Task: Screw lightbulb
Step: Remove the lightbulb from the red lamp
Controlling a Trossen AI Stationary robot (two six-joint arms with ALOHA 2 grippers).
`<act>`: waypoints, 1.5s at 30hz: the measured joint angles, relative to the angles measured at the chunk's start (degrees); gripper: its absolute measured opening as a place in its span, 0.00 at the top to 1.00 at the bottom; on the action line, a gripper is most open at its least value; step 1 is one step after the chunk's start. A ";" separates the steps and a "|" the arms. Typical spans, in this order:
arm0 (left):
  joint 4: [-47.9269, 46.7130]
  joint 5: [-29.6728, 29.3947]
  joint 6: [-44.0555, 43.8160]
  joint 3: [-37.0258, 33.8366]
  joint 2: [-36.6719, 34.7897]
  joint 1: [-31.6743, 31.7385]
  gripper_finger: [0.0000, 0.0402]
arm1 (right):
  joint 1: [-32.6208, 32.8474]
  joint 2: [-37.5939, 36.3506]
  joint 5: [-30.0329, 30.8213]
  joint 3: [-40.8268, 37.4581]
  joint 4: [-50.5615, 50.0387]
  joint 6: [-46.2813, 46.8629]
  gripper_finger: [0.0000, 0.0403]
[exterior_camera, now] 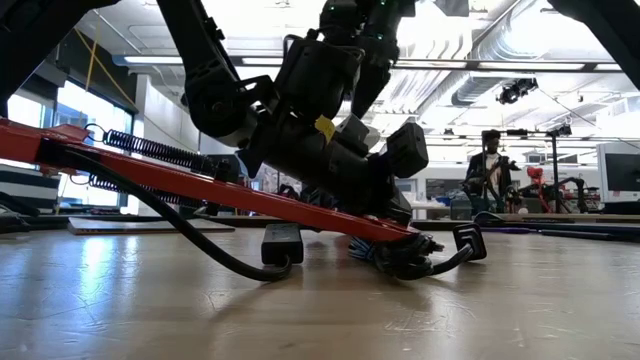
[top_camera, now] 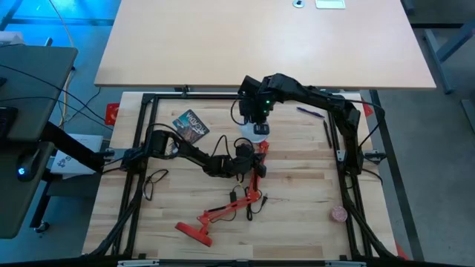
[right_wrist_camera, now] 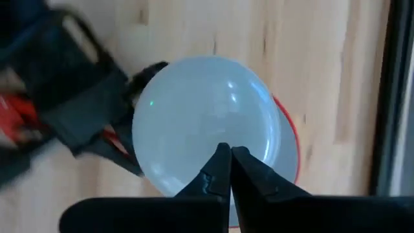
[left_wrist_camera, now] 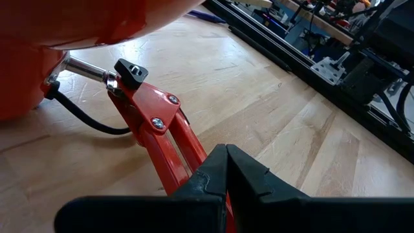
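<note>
Bulb (right_wrist_camera: 207,123) sits in the mouth of the red shade (right_wrist_camera: 292,145), dome up, at mid-table just past the lamp's head. In the right wrist view the white dome fills the middle of the frame, the shade's red rim peeking out along one side.

Right gripper (right_wrist_camera: 230,155) hangs straight over the bulb, fingers pressed together tip to tip against the dome. They are not around it; nothing is pinched.

Left gripper (left_wrist_camera: 226,158) is shut and pressing down on the lamp arm (left_wrist_camera: 165,129) just behind the shade joint, pinning the lamp to the table.

Step in hand, as I judge it: the screwing-in, caught between turns. Whether the bulb is fully seated cannot be told from here; the neck is hidden inside the shade.

Next move would call for the right fingers to spread, drop around the dome, close and twist, while the left keeps the lamp steady.

Around:
- lamp base (top_camera: 194,232) lies at the near edge, cord (top_camera: 156,182) looping over the boards.
- a booklet (top_camera: 191,126) beside the left arm.
- two pens (top_camera: 310,111) by the right arm.
- a small pink disc (top_camera: 339,213) near the right corner.

None of these crowd the bulb. The tight spot is the left wrist, close beside the shade where the right hand must turn.
</note>
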 joint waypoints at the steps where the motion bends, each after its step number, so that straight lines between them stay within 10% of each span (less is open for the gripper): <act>1: -0.01 -0.06 0.00 0.00 -0.01 0.00 1.00 | -0.15 0.02 -0.07 0.00 0.38 -3.59 1.00; 6: 0.00 -0.06 0.00 0.00 -0.01 -0.11 1.00 | 0.05 0.14 1.05 0.37 1.91 -38.39 1.00; 13: -0.12 0.32 -0.02 0.02 -0.01 -0.28 1.00 | 2.75 0.19 2.33 5.85 -1.66 -42.84 1.00; 17: -0.08 0.64 -0.08 0.02 -0.01 -0.26 1.00 | 3.90 -0.87 -0.96 13.27 -4.89 -30.11 1.00; 24: -0.19 1.10 -0.11 0.02 -0.01 -0.20 1.00 | 4.98 -0.98 0.61 19.29 -11.00 29.60 1.00; 45: -0.14 2.17 0.00 0.00 -0.01 -0.17 1.00 | 7.43 -1.50 8.72 1.14 -3.38 53.19 1.00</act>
